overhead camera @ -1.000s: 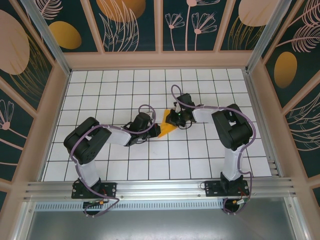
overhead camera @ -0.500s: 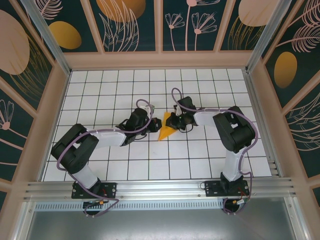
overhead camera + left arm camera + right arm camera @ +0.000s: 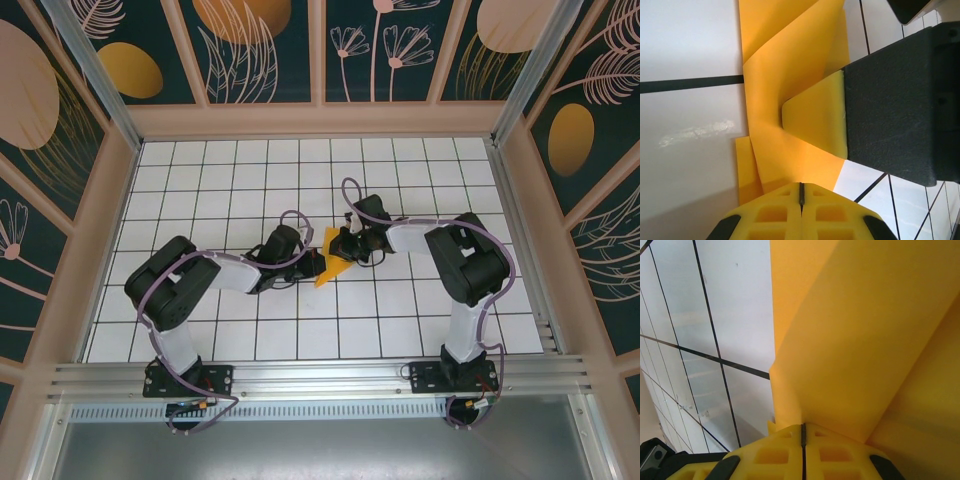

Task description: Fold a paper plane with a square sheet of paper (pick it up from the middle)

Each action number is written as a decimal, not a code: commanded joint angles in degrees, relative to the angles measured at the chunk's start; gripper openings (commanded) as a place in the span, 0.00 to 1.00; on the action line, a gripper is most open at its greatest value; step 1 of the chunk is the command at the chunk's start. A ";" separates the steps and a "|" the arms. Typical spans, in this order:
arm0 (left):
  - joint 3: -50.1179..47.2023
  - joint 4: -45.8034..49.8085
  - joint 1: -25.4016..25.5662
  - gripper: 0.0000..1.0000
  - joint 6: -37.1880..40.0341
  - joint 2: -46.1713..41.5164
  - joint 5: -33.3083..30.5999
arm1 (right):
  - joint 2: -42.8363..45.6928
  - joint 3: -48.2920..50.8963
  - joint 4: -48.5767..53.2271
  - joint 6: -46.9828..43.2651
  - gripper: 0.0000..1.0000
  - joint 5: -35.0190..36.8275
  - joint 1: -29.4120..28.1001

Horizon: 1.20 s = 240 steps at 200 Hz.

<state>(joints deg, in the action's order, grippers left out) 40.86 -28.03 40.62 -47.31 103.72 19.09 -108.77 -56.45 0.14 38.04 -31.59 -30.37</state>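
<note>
Square sheet of paper (image 3: 328, 268): thin, matte orange-yellow; triangular overhead, smoothly folded close-up. Left gripper (image 3: 801, 185), right gripper (image 3: 803, 426): each clamped on it.

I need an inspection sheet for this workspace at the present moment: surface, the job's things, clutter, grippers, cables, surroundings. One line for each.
Surface: white tiled table with black grid lines.
Job's things: orange paper, folded and creased, held between both arms near the table's middle.
Clutter: nothing seen.
Grippers: left gripper shut on the paper; right gripper shut on the paper.
Cables: purple cables loop along both arms, off the paper.
Surroundings: dark leaf-patterned panels on three sides; metal rail at the near edge.
</note>
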 commanded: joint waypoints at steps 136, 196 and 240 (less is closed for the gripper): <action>5.64 17.36 0.42 0.00 1.78 4.18 -6.18 | 1.96 3.03 -3.54 -4.31 0.07 1.75 1.24; 4.84 19.59 0.38 0.00 1.60 4.54 -7.14 | 1.85 5.00 -9.99 -9.34 0.06 2.01 8.79; 4.84 19.14 0.42 0.00 1.76 4.49 -6.74 | 1.81 0.55 -8.18 -10.22 0.06 1.83 12.91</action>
<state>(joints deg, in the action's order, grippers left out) 47.27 -16.88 41.25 -46.74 106.08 16.05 -107.83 -53.06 -7.46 30.22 -30.61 -18.24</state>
